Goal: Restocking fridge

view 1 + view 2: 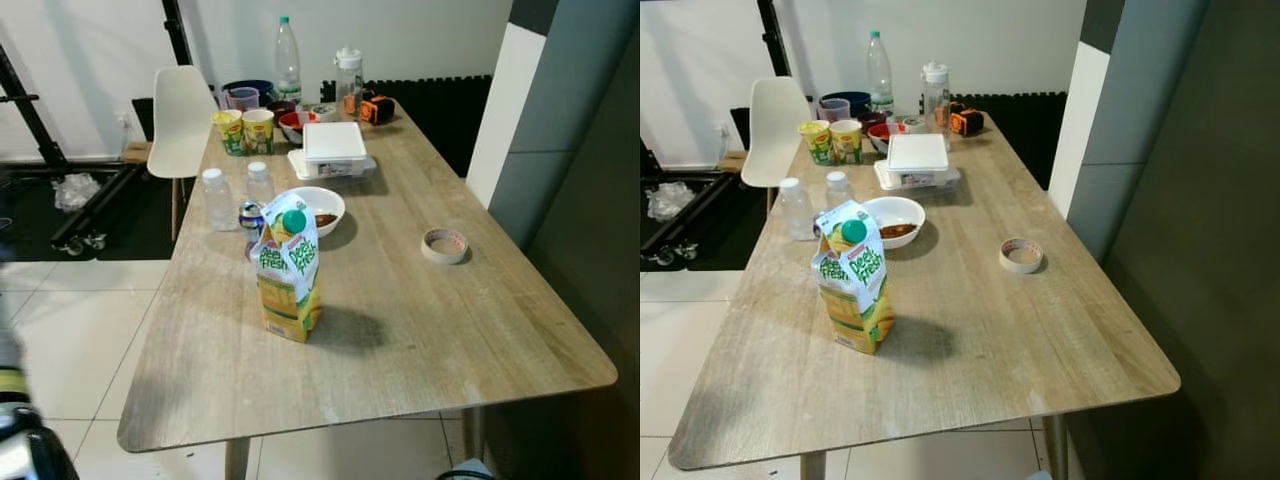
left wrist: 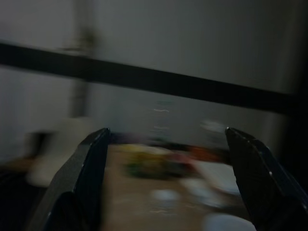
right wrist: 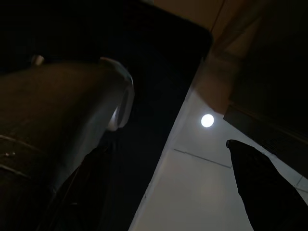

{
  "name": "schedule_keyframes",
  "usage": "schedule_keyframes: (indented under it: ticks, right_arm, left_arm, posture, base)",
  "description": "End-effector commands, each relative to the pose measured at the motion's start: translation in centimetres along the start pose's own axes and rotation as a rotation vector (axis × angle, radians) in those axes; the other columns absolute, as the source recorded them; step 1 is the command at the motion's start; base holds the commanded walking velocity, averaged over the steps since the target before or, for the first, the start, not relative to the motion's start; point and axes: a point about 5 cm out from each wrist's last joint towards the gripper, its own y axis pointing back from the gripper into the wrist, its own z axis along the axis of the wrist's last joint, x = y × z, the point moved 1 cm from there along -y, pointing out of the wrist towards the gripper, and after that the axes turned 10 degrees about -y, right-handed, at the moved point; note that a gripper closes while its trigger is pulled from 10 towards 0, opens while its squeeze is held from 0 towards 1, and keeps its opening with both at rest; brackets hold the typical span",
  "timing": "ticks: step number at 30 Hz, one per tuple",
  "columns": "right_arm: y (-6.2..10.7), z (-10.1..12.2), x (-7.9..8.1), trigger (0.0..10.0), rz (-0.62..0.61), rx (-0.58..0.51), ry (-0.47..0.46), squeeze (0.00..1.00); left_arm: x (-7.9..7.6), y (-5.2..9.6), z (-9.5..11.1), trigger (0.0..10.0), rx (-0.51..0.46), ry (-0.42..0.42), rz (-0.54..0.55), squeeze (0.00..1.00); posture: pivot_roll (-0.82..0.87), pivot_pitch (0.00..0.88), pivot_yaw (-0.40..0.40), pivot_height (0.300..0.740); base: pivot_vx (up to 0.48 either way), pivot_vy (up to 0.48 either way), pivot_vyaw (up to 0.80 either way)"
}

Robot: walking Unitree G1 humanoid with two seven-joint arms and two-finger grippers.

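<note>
Standing before a long wooden table (image 1: 420, 330), with a yellow juice carton (image 1: 288, 280) upright near the front edge, green cap on top, apart from everything but a small can (image 1: 250, 218) just behind it. Further back: a white bowl (image 1: 318, 207) with something dark inside, two small clear bottles (image 1: 219, 198), a roll of tape (image 1: 444, 245) off to the right, a white lidded box (image 1: 334, 145), two printed cups (image 1: 245, 130) and a tall bottle (image 1: 288, 60) at the far end. Left gripper (image 2: 166, 192) raised and aimed along the tabletop, fingers spread wide, nothing between them. Right gripper (image 3: 168, 187) hanging low beside the body over pale floor, fingers likewise apart and empty. Probably still the approach, with the carton the likely first pick. Best to close in squarely, bring the spread fingers level with the carton's middle, well below the slanted top, and squeeze the flat sides gently, since thin card may buckle or tip. Worth keeping clear of the can behind.
</note>
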Motion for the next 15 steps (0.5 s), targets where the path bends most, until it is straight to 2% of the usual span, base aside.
schedule_keyframes:
  ticks: [1, 4, 6, 7, 8, 9, 10, 12, 13, 15]
  right_arm:
    - [0.0, -0.3, 0.0, 10.0, -0.001, 0.004, -0.017, 0.00]
    - [0.0, -0.3, 0.0, 10.0, -0.001, 0.004, -0.017, 0.00]
    - [0.0, -0.3, 0.0, 10.0, -0.001, 0.004, -0.017, 0.00]
    - [0.0, -0.3, 0.0, 10.0, -0.001, 0.005, -0.017, 0.00]
    - [0.0, -0.3, 0.0, 10.0, -0.001, 0.005, -0.017, 0.00]
    - [0.0, -0.3, 0.0, 10.0, 0.000, 0.006, -0.015, 0.00]
    - [0.0, -0.3, 0.0, 10.0, 0.000, 0.006, -0.015, 0.00]
    - [0.0, -0.4, 0.0, 10.0, 0.000, 0.008, -0.012, 0.00]
    - [0.0, -0.4, 0.0, 10.0, 0.000, 0.008, -0.012, 0.00]
    - [0.0, -0.4, -0.1, 10.0, -0.002, 0.008, -0.008, 0.00]
  left_arm:
    - [-2.7, -0.4, -0.7, 10.0, 0.026, 0.031, -0.159, 0.00]
    - [-7.3, -0.4, -2.0, 10.0, 0.099, 0.032, -0.421, 0.00]
    - [-7.3, -0.4, -2.0, 10.0, 0.099, 0.032, -0.421, 0.00]
    - [-8.7, -0.4, -2.2, 10.0, 0.107, 0.060, -0.494, 0.00]
    - [-8.7, -0.4, -2.2, 10.0, 0.107, 0.060, -0.494, 0.00]
    - [-10.1, -0.3, -2.5, 10.0, 0.116, 0.086, -0.562, 0.00]
    - [-10.1, -0.3, -2.5, 10.0, 0.116, 0.086, -0.562, 0.00]
    - [-12.2, -0.1, -2.9, 10.0, 0.128, 0.133, -0.655, 0.00]
    - [-12.2, -0.1, -2.9, 10.0, 0.128, 0.133, -0.655, 0.00]
    - [-14.0, 0.1, -3.1, 10.0, 0.132, 0.167, -0.723, 0.00]
  posture:
    - [-0.04, 0.000, 0.007, 0.740]
    - [-0.04, 0.000, 0.007, 0.740]
    - [-0.04, 0.000, 0.007, 0.740]
    - [-0.04, 0.000, 0.009, 0.740]
    - [-0.04, 0.000, 0.009, 0.740]
    - [-0.04, 0.000, 0.009, 0.740]
    - [-0.04, 0.000, 0.009, 0.740]
    - [-0.04, 0.000, 0.007, 0.740]
    - [-0.04, 0.000, 0.007, 0.740]
    - [-0.04, 0.000, 0.005, 0.740]
  base:
    - [0.000, 0.000, 0.00]
    - [0.000, 0.000, 0.00]
    - [0.000, 0.000, 0.00]
    - [0.000, 0.000, 0.00]
    - [0.000, 0.000, 0.00]
    - [0.000, 0.000, 0.00]
    - [0.000, 0.000, 0.00]
    - [0.000, 0.000, 0.00]
    - [0.000, 0.000, 0.00]
    - [0.000, 0.000, 0.00]
